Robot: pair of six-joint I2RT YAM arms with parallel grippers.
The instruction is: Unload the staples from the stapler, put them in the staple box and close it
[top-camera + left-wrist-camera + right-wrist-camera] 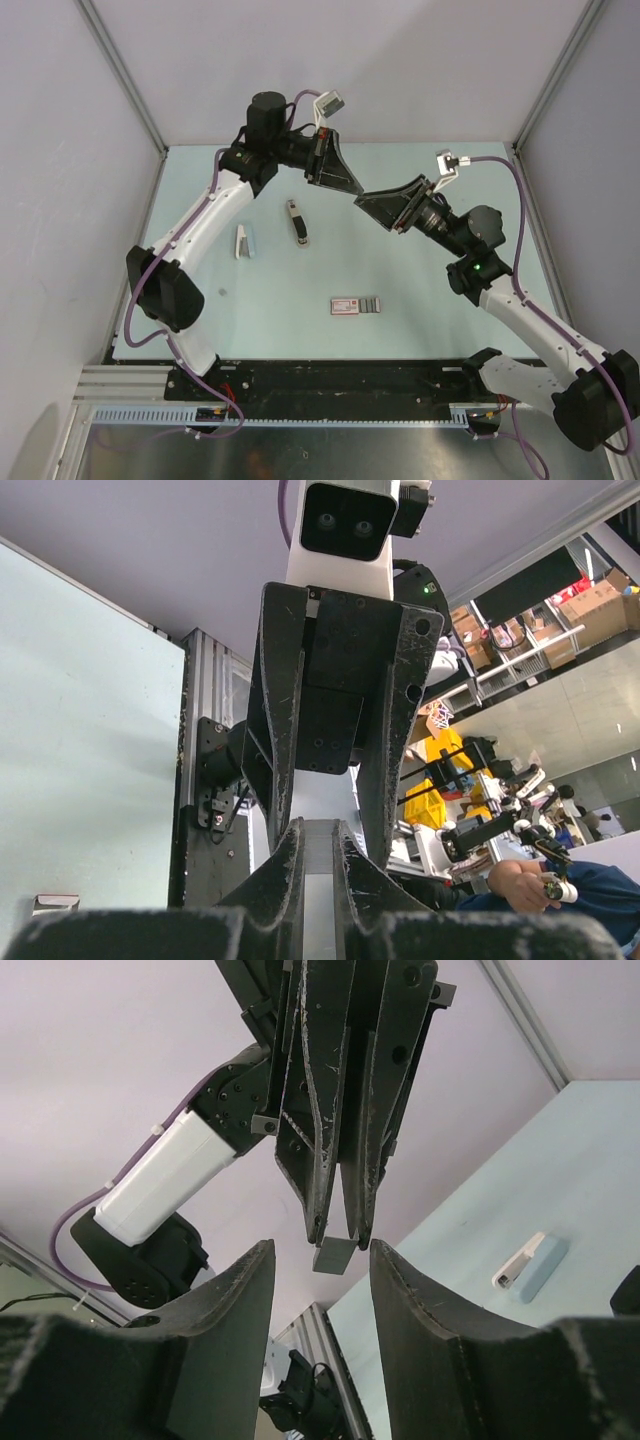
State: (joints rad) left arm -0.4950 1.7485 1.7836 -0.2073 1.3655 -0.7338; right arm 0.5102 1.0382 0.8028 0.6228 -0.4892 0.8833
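The stapler (297, 222), dark with a silvery top, lies on the pale green table (430, 290) left of centre. My left gripper (353, 189) is raised above the table and shut on a short grey strip of staples (318, 865), which also shows in the right wrist view (333, 1257). My right gripper (369, 201) is open, tip to tip with the left one. Its fingers (400, 1300) stand either side of the strip without touching it. More grey staples (370, 304) lie beside the red-and-white box (346, 305).
A small white and pale-blue piece (245, 240) lies left of the stapler and also shows in the right wrist view (530, 1266). Grey walls with metal posts enclose the table; a black rail (330, 380) runs along the near edge.
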